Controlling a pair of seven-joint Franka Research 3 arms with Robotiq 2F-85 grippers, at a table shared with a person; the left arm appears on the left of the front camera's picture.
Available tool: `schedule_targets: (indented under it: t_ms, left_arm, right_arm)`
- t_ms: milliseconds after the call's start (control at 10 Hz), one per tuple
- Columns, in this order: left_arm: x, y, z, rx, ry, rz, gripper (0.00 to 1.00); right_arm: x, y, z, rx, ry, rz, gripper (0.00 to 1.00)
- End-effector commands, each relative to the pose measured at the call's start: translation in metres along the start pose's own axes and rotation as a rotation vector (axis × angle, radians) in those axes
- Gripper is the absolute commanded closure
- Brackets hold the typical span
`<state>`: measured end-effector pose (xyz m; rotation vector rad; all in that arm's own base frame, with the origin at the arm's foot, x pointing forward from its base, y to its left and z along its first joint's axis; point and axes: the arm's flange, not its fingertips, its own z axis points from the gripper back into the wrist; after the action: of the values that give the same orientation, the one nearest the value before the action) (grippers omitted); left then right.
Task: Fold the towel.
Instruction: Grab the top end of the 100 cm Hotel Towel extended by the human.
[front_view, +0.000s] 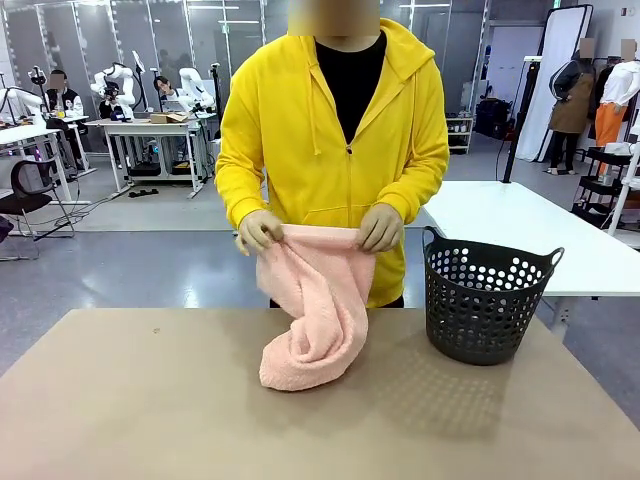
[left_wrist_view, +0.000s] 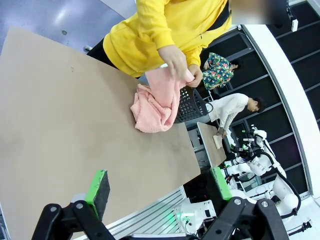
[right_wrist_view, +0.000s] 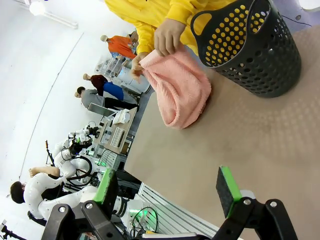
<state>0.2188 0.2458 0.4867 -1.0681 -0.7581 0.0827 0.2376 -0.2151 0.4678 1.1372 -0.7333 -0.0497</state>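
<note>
A person in a yellow hoodie stands at the far side of the table and holds the salmon-pink towel (front_view: 310, 310) up by its top edge with both hands (front_view: 258, 230). Its lower end rests bunched on the brown table (front_view: 150, 410). The same towel (left_wrist_view: 157, 102) hangs from the hands in the left wrist view, far beyond my open left gripper (left_wrist_view: 157, 187). In the right wrist view the towel (right_wrist_view: 180, 90) lies well ahead of my open right gripper (right_wrist_view: 167, 185). Nothing sits between either pair of fingers.
A dark perforated basket (front_view: 485, 300) with two handles stands on the table to the right of the towel, close to it; it is also the basket (right_wrist_view: 255, 45) in the right wrist view. Other tables and people sit farther back.
</note>
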Motion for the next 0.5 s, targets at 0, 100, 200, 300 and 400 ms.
schedule_targets:
  t_ms: [0, 100, 200, 300, 400]
  left_arm:
    - [0.0034, -0.0001, 0.0024, -0.019, -0.006, -0.016, 0.00]
    - [0.0034, -0.0001, 0.0024, -0.019, -0.006, -0.016, 0.00]
    - [0.0034, -0.0001, 0.0024, -0.019, -0.006, -0.016, 0.00]
    - [0.0034, -0.0001, 0.0024, -0.019, -0.006, -0.016, 0.00]
    - [0.0034, -0.0001, 0.0024, -0.019, -0.006, -0.016, 0.00]
  right_arm:
    - [0.0013, 0.0003, 0.0001, 0.011, -0.013, 0.007, 0.00]
    - [0.0013, 0.0003, 0.0001, 0.011, -0.013, 0.007, 0.00]
    - [0.0013, 0.0003, 0.0001, 0.011, -0.013, 0.007, 0.00]
    - [0.0013, 0.0003, 0.0001, 0.011, -0.013, 0.007, 0.00]
    - [0.0013, 0.0003, 0.0001, 0.011, -0.013, 0.007, 0.00]
